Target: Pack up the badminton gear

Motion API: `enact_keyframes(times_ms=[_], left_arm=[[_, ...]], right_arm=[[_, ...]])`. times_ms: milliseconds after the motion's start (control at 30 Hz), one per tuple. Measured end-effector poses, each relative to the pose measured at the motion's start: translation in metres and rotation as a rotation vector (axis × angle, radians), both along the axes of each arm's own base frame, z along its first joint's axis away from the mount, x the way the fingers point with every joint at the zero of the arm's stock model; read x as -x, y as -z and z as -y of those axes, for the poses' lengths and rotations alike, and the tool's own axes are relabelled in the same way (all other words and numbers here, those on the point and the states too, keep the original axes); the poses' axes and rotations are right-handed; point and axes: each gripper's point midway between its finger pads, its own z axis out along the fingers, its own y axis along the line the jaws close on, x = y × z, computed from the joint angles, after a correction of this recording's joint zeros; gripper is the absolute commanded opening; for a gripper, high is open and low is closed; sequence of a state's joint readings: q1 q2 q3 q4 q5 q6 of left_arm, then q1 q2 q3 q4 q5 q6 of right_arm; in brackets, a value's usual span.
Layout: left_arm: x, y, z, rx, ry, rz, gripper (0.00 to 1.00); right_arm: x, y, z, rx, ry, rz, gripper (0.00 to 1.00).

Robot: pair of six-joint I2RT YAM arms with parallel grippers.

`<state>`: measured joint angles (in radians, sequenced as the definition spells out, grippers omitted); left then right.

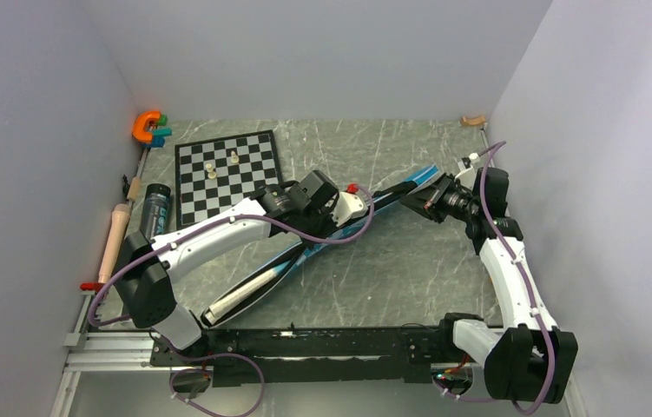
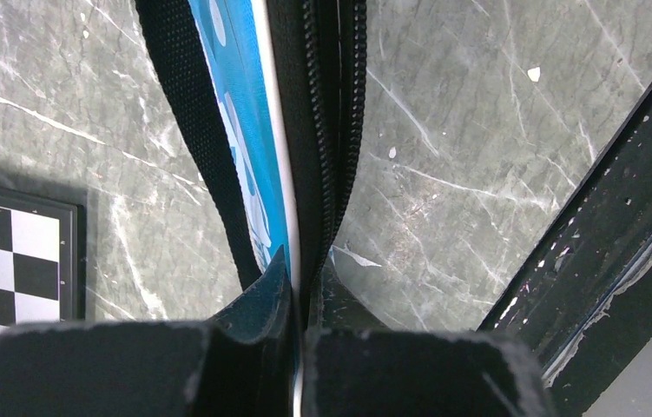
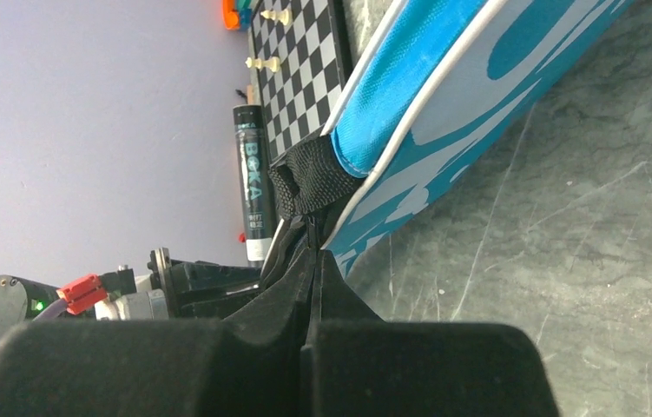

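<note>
Left gripper (image 2: 298,276) clamped on the blue racket bag (image 2: 237,130) at its zippered edge. Right gripper (image 3: 313,261) — jaws together — pinches the black webbing tab (image 3: 306,178) at the bag's end.

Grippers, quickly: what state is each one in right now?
Left gripper: closed on the blue bag, at its zipper edge.
Right gripper: closed on the bag's black fabric tab.

The bag (image 3: 409,95) is bright blue, white-piped, black-zipped. The chessboard (image 1: 227,174) is black-and-white checked; the counter (image 1: 409,261) veined grey-green.
</note>
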<state>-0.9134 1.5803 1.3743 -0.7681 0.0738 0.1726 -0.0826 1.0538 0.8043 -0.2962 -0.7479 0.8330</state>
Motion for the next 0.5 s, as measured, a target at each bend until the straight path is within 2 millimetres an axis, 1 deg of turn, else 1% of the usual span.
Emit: enact_keyframes(times_ms=[133, 233, 333, 433, 500], left_arm=[[0.000, 0.000, 0.000, -0.001, 0.001, 0.001, 0.00], [0.000, 0.000, 0.000, -0.003, 0.003, 0.002, 0.00], [0.001, 0.000, 0.001, -0.004, 0.004, 0.004, 0.00], [0.001, 0.001, 0.001, -0.007, 0.004, 0.005, 0.00], [0.000, 0.001, 0.001, -0.008, 0.003, 0.007, 0.00]], right_arm=[[0.005, -0.002, -0.006, -0.019, -0.008, 0.003, 0.00], [0.010, -0.007, -0.018, -0.031, -0.041, 0.016, 0.00], [0.017, -0.006, -0.037, -0.035, -0.089, 0.015, 0.00], [0.030, -0.001, -0.062, -0.034, -0.152, -0.002, 0.00], [0.036, 0.003, -0.072, -0.037, -0.176, -0.015, 0.00]])
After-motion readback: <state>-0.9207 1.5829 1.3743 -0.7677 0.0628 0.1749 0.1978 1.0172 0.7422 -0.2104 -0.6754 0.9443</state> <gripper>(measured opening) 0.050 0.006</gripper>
